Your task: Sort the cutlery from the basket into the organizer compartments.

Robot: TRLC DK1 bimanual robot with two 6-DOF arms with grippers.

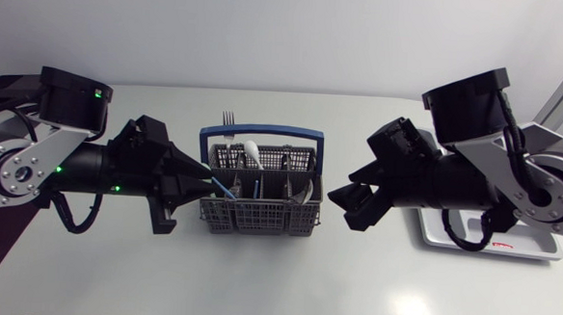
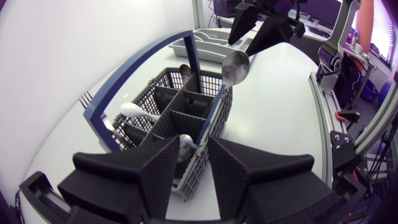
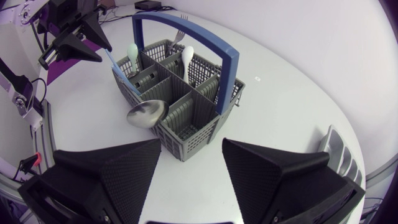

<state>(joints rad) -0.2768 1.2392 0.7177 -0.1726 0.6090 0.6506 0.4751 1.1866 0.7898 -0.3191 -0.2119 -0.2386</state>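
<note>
The grey basket point(image 1: 259, 217) with a blue handle point(image 1: 264, 131) stands mid-table. A metal spoon with a blue handle point(image 2: 211, 109) lies slanted across it, its bowl point(image 3: 147, 115) over the rim on the right gripper's side. My left gripper point(image 1: 206, 178) is at the basket's left wall, open, with the spoon's handle end just ahead of the gap between its fingers point(image 2: 163, 163). My right gripper point(image 3: 193, 149) hovers to the basket's right, open wide and holding nothing. A white spoon point(image 1: 251, 153) and a fork point(image 1: 228, 119) stand in the back compartments.
The grey organizer tray point(image 1: 537, 250) lies at the right, largely under my right arm, and shows beyond the basket in the left wrist view point(image 2: 205, 38). A pale green utensil point(image 3: 132, 50) also stands in the basket. Bare white tabletop lies in front of the basket.
</note>
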